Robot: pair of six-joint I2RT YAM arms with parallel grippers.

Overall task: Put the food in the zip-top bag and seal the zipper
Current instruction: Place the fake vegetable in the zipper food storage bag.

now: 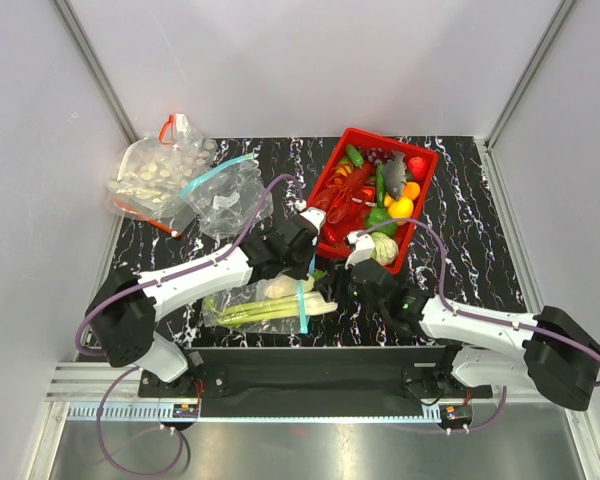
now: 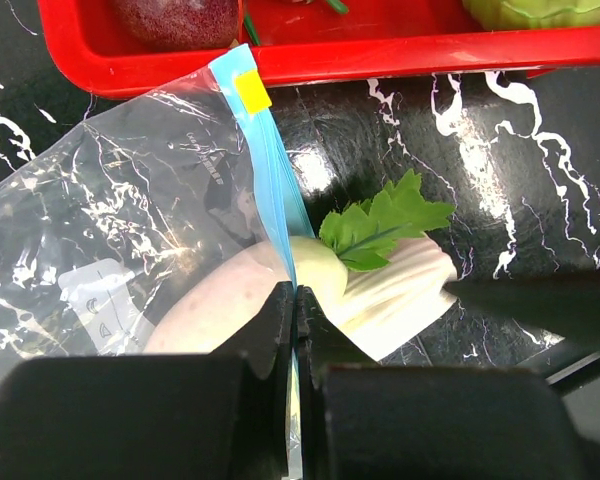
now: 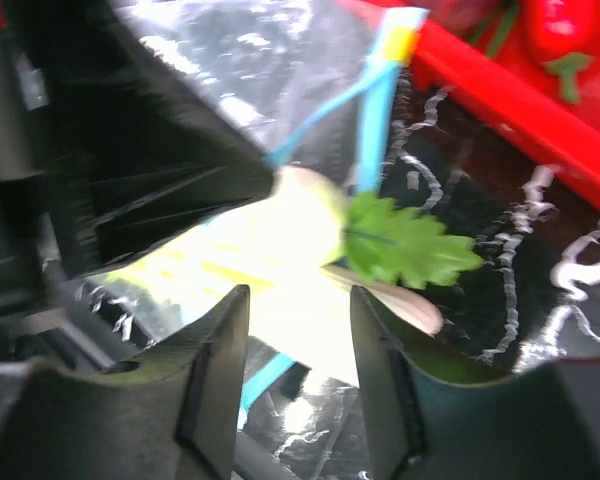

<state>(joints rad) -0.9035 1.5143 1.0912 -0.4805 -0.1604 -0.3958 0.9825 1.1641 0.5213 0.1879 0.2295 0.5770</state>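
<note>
The zip-top bag (image 1: 228, 308) lies at the table's front centre with the leek (image 1: 255, 314) and a white radish (image 1: 280, 287) inside. Its teal-blue zipper (image 1: 302, 308) faces right. My left gripper (image 2: 296, 300) is shut on the zipper (image 2: 272, 175), which runs up to a yellow end tab. A white radish (image 2: 215, 305) sits across the bag's mouth, and its leafy green end (image 2: 380, 225) sticks out. My right gripper (image 3: 300, 330) is open, with its fingers still short of that radish (image 3: 280, 250), to the right of the mouth. In the top view my left gripper (image 1: 315, 272) and right gripper (image 1: 332, 290) nearly touch.
A red basket (image 1: 425, 190) with a grey fish (image 1: 395, 172) and yellow and red toy produce stands just behind the grippers. A second clear bag with a blue strip (image 1: 225, 195) and a red-zipper bag of white pieces (image 1: 155, 175) lie at the back left.
</note>
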